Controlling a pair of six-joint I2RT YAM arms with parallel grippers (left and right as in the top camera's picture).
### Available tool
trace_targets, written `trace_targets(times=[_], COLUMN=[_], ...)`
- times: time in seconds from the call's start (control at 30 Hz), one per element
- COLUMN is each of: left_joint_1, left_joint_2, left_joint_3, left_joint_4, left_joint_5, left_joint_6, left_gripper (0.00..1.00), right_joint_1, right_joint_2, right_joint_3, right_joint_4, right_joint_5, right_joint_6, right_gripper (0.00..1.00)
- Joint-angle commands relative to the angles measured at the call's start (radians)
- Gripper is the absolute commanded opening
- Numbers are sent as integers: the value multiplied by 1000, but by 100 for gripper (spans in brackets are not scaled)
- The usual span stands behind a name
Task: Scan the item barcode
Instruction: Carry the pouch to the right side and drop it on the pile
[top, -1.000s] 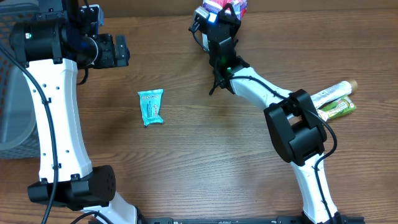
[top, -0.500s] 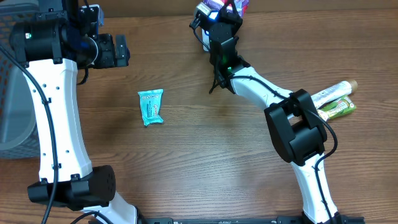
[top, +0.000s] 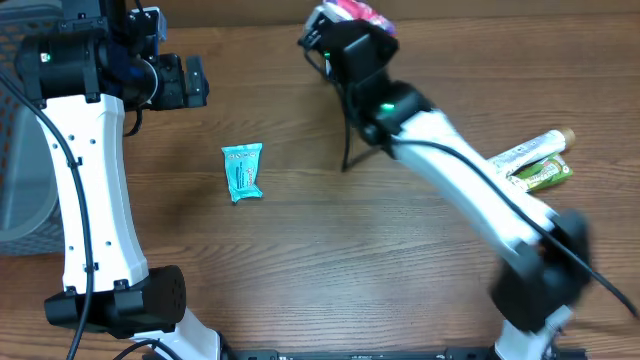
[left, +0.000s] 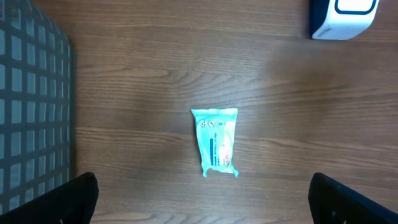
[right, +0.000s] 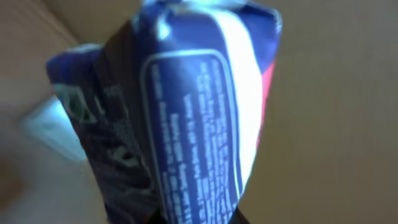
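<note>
The right claw (top: 345, 28) is clamped tight on a blue-and-red packet (right: 186, 112) at the upper middle of the overhead frame. The left claw (left: 208, 199) gapes wide above a teal sachet (left: 216, 140) lying flat on the worktop (top: 330, 250).

Packet (right: 186, 118): blurred, print unreadable; overhead, cut by top edge, up-right of teal sachet (top: 242, 171).
Right gripper (top: 345, 32): jaws hidden behind packet.
Right arm (top: 470, 190): motion-blurred, outline smeared.
White-and-blue device (left: 343, 17): cut by top edge, up-right of sachet.
Basket (left: 31, 112): cut by left edge, left of sachet.
Left gripper (left: 208, 200): only 2 fingertips visible, at bottom corners.
</note>
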Motion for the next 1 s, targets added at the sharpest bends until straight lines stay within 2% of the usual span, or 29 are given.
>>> trace_targets(times=[0.0, 0.13, 0.3, 0.47, 0.6, 0.77, 0.97], left_joint_1=[-5, -5, -5, -5, -5, -5, -5], left_joint_2=[8, 8, 8, 8, 8, 8, 8], left_joint_3=[4, 4, 4, 4, 4, 4, 4], left_joint_4=[2, 2, 2, 2, 2, 2, 1], left_joint_5=[-1, -1, 0, -1, -1, -1, -1], left_joint_6=[-6, -6, -6, -6, -6, -6, -6], left_gripper=[100, 100, 100, 100, 100, 100, 100], right_joint_1=[-41, -158, -364, -558, -638, -686, -708], right_joint_2=[-178, -256, -244, -195, -134, -44, 22], right_joint_3=[24, 24, 17, -85, -164, -225, -241], right_joint_4=[-148, -350, -552, -574, -515, -423, -405], right_joint_5=[-316, -510, -526, -525, -525, -525, -488], right_joint_6=[497, 789, 1196, 1543, 1678, 1720, 1735], right_gripper=[4, 4, 4, 4, 4, 4, 4])
